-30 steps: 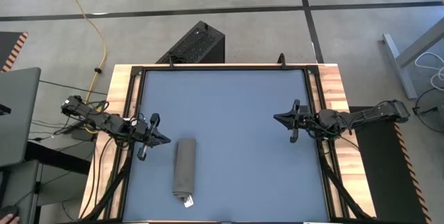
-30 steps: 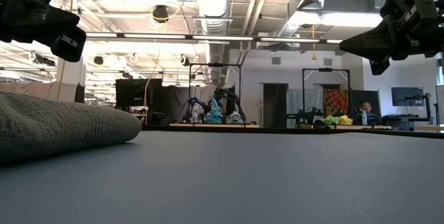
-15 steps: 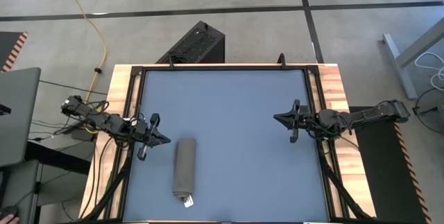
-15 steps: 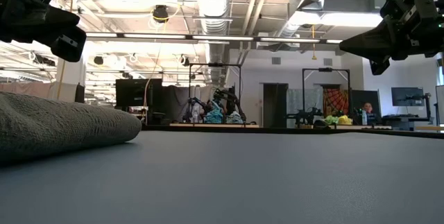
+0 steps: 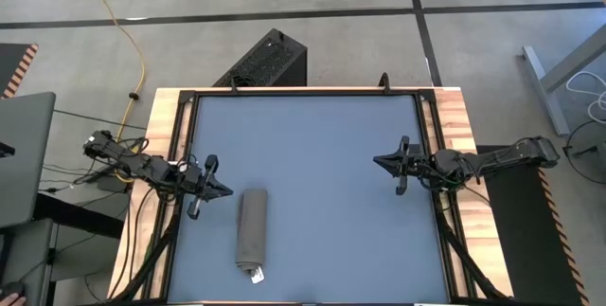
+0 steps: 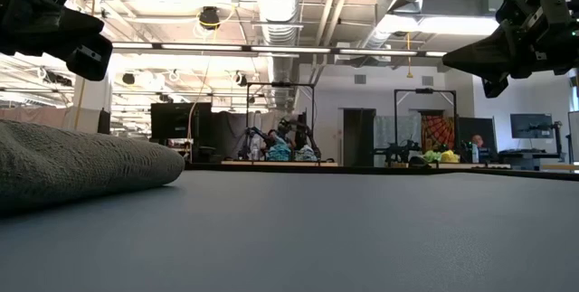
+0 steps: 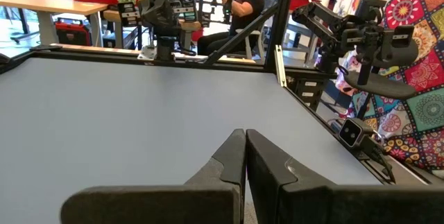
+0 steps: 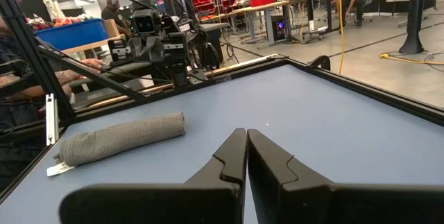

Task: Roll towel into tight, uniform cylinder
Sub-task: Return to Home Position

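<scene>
**Towel rolled, both arms clear**

Taupe grey-brown rolled fabric towel [image 5: 252, 230] lies on the grey-blue table [image 5: 312, 135], its long axis running across the arms' line and its white tag [image 5: 256, 274] by the near edge. Left gripper [image 5: 227, 192], fingers together, hangs just beside the far end. Right gripper [image 5: 377, 161], likewise closed, is well apart. Mid-table is open.

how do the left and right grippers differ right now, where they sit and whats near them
The left gripper hangs at the left edge of the table, close to one end of the rolled towel; the right gripper hangs at the right edge, far from the towel. The left gripper points toward the table's right side, the right gripper toward its left. Both are shut, empty and raised off the table.
</scene>
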